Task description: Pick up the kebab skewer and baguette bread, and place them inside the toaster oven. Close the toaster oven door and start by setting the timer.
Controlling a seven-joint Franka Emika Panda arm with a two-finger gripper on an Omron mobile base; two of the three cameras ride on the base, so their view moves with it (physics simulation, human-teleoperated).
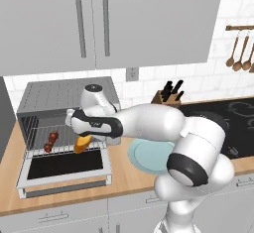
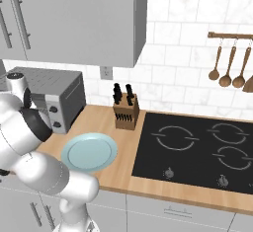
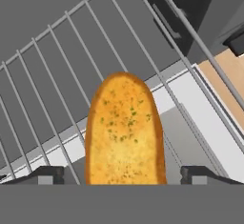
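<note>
The white arm is hiding the boxy silver toaster oven's (image 1: 59, 98) right-hand knob panel. The golden herb-flecked baguette's (image 3: 125, 127) near end is running off at six o'clock, behind the grey band.

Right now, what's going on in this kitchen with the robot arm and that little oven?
The robot is loading the toaster oven, whose door hangs open. The kebab skewer already lies on the wire rack. The gripper sits at the rack with the baguette bread between its open fingers, so it appears to be letting go. The blue plate sits on the counter. Closing the door and the timer remain.
</note>
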